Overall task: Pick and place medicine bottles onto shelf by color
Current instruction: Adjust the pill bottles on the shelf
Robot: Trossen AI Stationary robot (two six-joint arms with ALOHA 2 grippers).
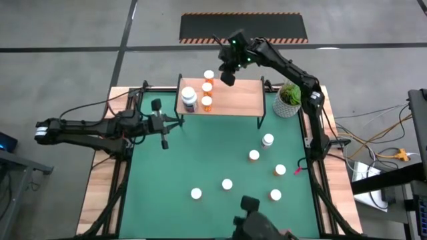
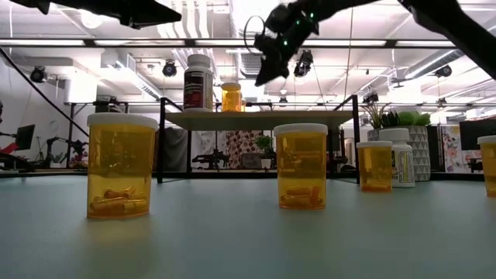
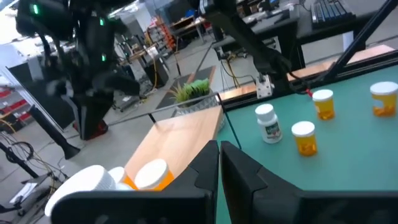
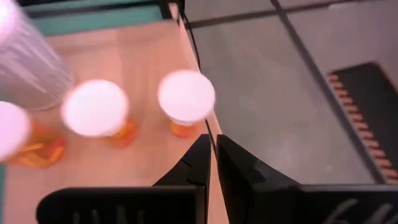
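Nearest the table-level camera, an orange medicine bottle (image 2: 122, 165) with a white cap stands on the green mat (image 2: 248, 232). A second orange bottle (image 2: 301, 166) stands a little farther back, and beyond it a smaller orange one (image 2: 375, 165) sits just beside a white bottle (image 2: 397, 157). Behind them the shelf (image 2: 260, 119) carries the large white-and-dark bottle (image 2: 198, 81) and an orange bottle (image 2: 231, 97). The right gripper (image 2: 265, 74) hangs above the shelf, holding nothing.

From overhead, the shelf (image 1: 233, 97) sits at the mat's far edge with three orange bottles (image 1: 207, 87) in a line and the large bottle (image 1: 189, 99) at its left end. Six bottles (image 1: 254, 155) are scattered on the mat (image 1: 167, 180). The potted plant (image 1: 289, 99) stands just right of the shelf. The right gripper (image 1: 227, 78) hovers over the shelf's far edge; the left gripper (image 1: 165, 142) waits left of the shelf.

Seen from the left wrist, the left gripper (image 3: 219, 155) has its fingers pressed together, empty, with white caps (image 3: 148, 173) close by.

Seen from the right wrist, the right gripper (image 4: 212, 149) is also pressed together and empty above the capped orange bottles (image 4: 186, 101).
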